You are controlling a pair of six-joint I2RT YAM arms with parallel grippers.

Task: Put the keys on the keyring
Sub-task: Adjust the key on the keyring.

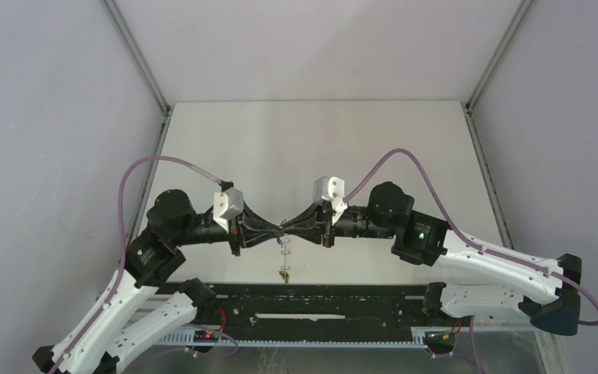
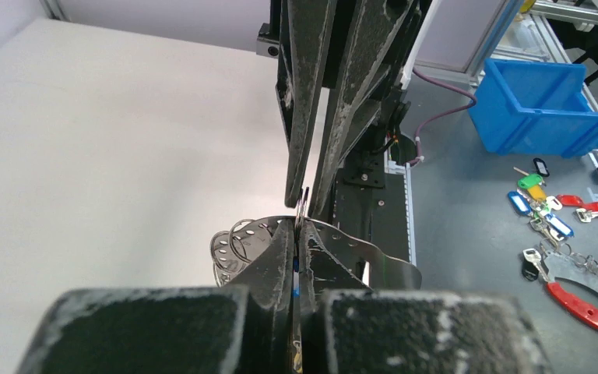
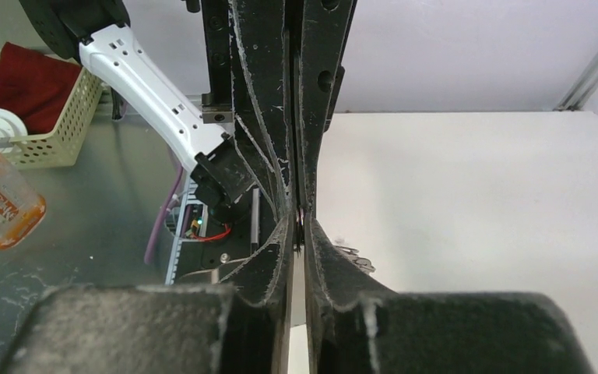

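The keyring (image 1: 284, 249) is held hanging in mid-air, one loop pinched by the pressed-together fingers of the left gripper (image 2: 299, 234), the right gripper (image 3: 297, 227) being set opposite, barely parted (hold cannot be told), presumably to spread it for threading, the yellow key (image 1: 283, 273) dangling beneath.

readable text: none | orange bottle (image 3: 0, 204) label: too blurred

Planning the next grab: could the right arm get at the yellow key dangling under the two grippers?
Probably yes: the yellow key hangs unobstructed just below the right gripper, nothing beside it. The left gripper pinches the keyring, so that should hold it up.
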